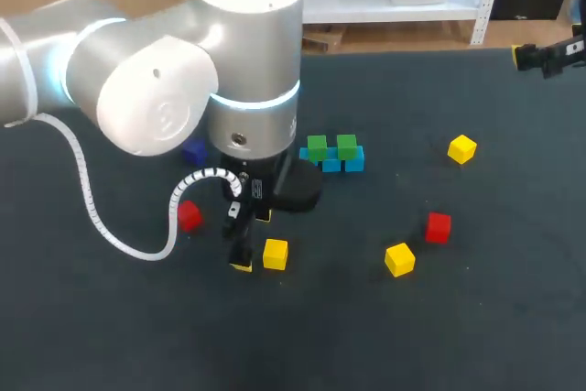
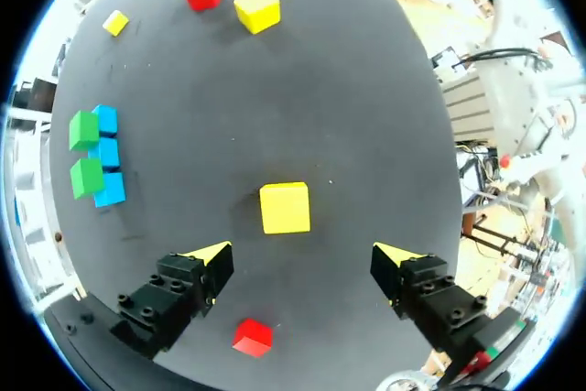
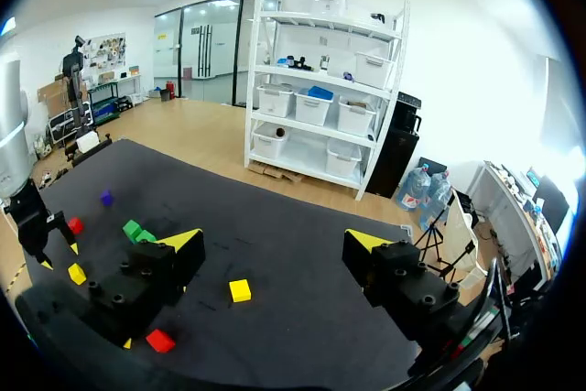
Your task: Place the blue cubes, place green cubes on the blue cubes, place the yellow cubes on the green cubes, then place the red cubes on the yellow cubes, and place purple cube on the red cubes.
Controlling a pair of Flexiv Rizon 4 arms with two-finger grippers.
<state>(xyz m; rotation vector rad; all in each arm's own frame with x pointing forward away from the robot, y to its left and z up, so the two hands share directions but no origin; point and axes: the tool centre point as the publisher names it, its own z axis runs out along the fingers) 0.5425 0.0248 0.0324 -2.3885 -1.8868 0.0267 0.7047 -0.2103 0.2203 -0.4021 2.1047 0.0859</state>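
Note:
My left gripper [image 1: 253, 242] hangs open just above the mat, and a yellow cube [image 1: 275, 254] sits right beside it. In the left wrist view that yellow cube [image 2: 285, 207] lies just ahead of the gap between the fingers of the left gripper [image 2: 303, 258]. A red cube [image 2: 253, 337] lies to the left of that gripper. A row of three blue cubes [image 1: 331, 163] carries two green cubes [image 1: 317, 146]. More yellow cubes [image 1: 399, 259] [image 1: 462, 148], a red cube [image 1: 438, 226] and a purple cube [image 1: 193, 152] lie loose. My right gripper [image 3: 275, 249] is open and empty, raised at the far right [image 1: 540, 57].
The red cube [image 1: 189, 216] left of the left gripper lies close to the arm's white cable [image 1: 137, 244]. The left arm's big body hides part of the mat behind it. The mat's far edge [image 1: 412, 50] runs along the back.

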